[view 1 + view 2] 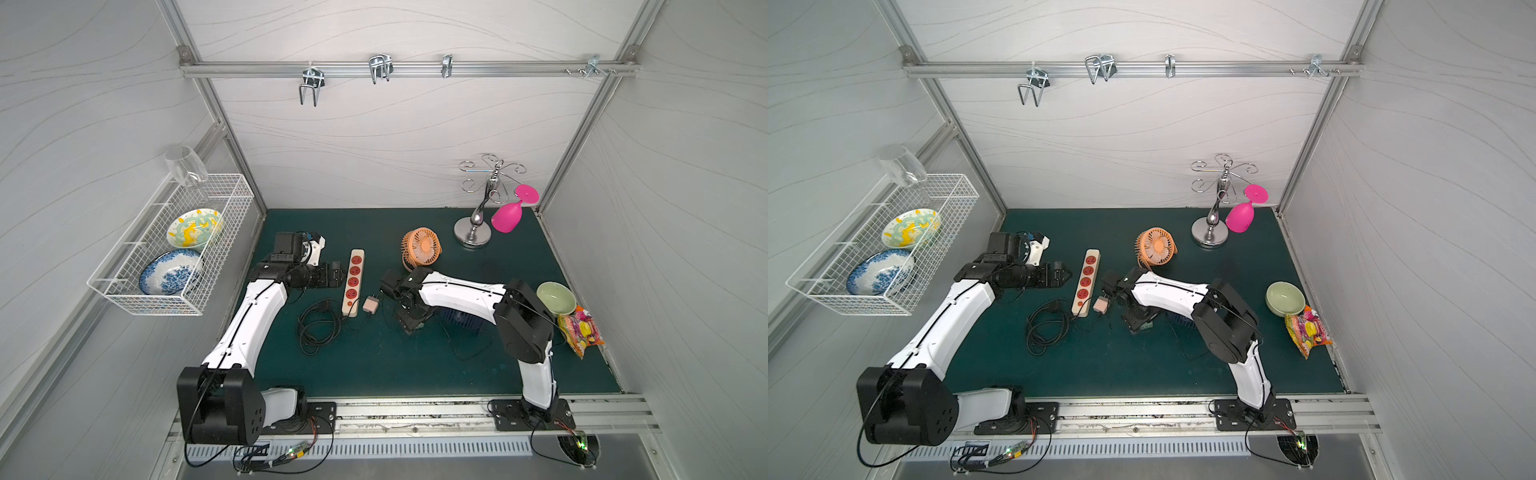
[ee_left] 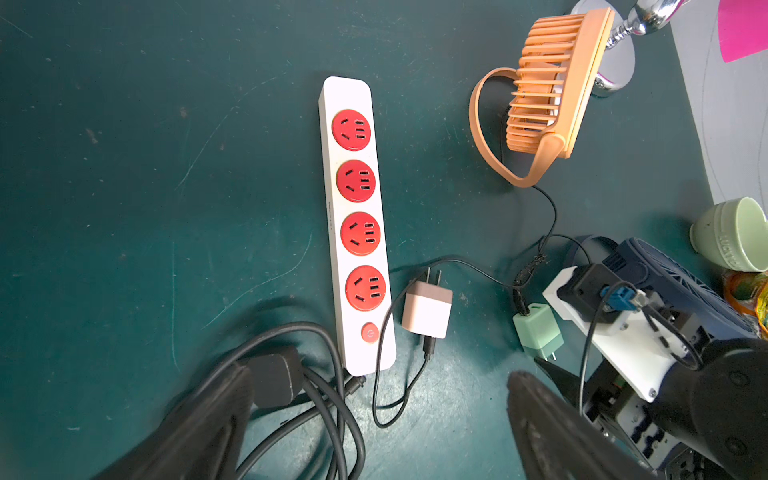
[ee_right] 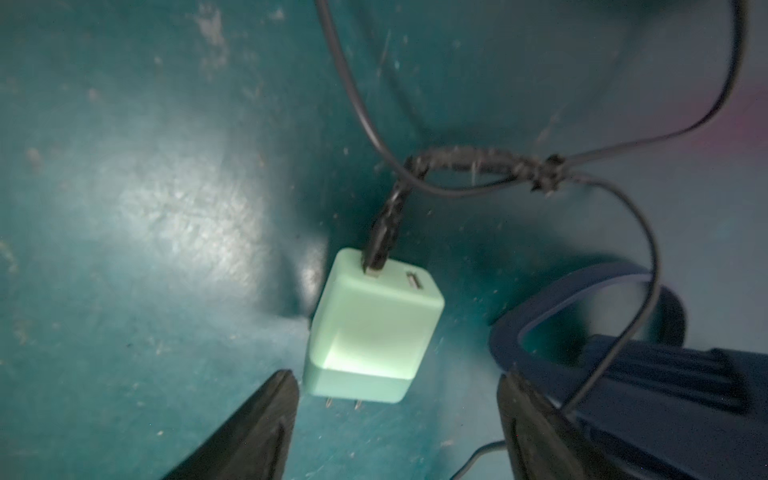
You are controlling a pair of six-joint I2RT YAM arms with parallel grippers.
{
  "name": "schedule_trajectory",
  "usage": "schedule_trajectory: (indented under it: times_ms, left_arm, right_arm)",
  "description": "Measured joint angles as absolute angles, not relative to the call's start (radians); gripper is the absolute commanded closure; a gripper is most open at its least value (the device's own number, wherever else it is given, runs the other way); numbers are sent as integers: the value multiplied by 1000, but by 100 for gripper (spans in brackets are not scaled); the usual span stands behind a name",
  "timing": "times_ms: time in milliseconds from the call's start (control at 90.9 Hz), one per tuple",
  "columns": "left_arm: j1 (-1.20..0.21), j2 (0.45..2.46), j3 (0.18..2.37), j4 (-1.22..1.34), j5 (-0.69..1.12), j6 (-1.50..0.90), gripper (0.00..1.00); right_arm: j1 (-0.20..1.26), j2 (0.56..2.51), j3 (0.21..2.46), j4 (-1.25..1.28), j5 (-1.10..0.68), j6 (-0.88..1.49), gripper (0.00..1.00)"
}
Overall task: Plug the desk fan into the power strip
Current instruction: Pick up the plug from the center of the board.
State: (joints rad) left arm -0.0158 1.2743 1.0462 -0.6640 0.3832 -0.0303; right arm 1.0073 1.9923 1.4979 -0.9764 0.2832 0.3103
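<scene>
Straddling green adapter point(image 3: 374, 324), right gripper point(image 3: 395, 376) agape.

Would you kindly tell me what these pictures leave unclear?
- Blue fan: mostly under the right arm in both top views.
- Green adapter: blurred in the right wrist view, all but hidden under that arm from above.
- Cords: their tangle in the left wrist view hides which fan each adapter serves.

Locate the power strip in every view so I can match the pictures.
In a top view: power strip on the mat, centre-left.
In a top view: power strip, same place.
Left wrist: power strip fills the centre, sockets facing the camera.
Right wrist: not in it.
Landmark: pink adapter beside its switch end, in every view but the right wrist.
</scene>
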Motion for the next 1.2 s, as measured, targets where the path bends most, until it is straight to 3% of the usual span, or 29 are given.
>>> schedule_trajectory:
  times_ms: [286,946,1200]
  left_arm:
    - [-16,1275,1046,-664,385,-30,0]
    - [-16,1275,1046,-664,393,-30,0]
    - [-16,1275,1047,-669,406,-14,0]
  right_arm:
    - [955,1979,1423,-914,186,356,42]
    - [930,1954,1372,-847,163,360,64]
    - [944,1852,1341,-826,180,304,73]
